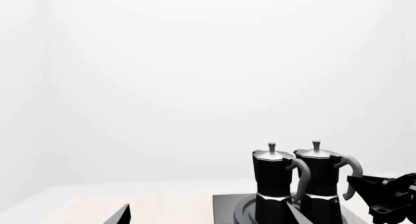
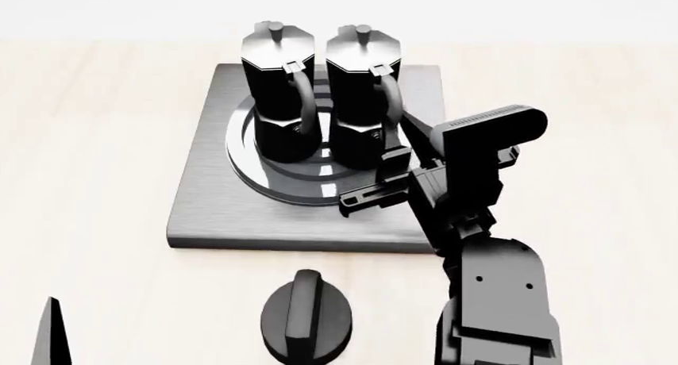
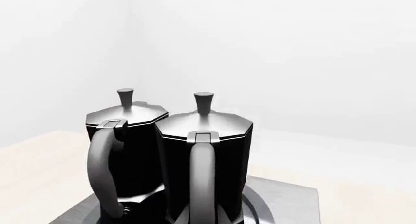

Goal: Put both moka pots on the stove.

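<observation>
Moka pots (image 2: 278, 87) (image 2: 364, 91) both stand upright on the stove (image 2: 212, 190). Right hand (image 2: 387, 170), spread and empty, sits just beside; retreat seemingly remains. Left hand barely seen.

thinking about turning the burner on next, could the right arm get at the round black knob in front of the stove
Probably yes. The knob sits bare on the table near the stove's front edge, just left of the right arm, nothing on it. The right claw holds nothing, so it looks free to swing down.

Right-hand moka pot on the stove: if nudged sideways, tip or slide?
The right moka pot is tall over a narrow base, so a high push probably tips it. Its glossy body may slide on the stove. The left moka pot stands close alongside and would likely get knocked.
</observation>
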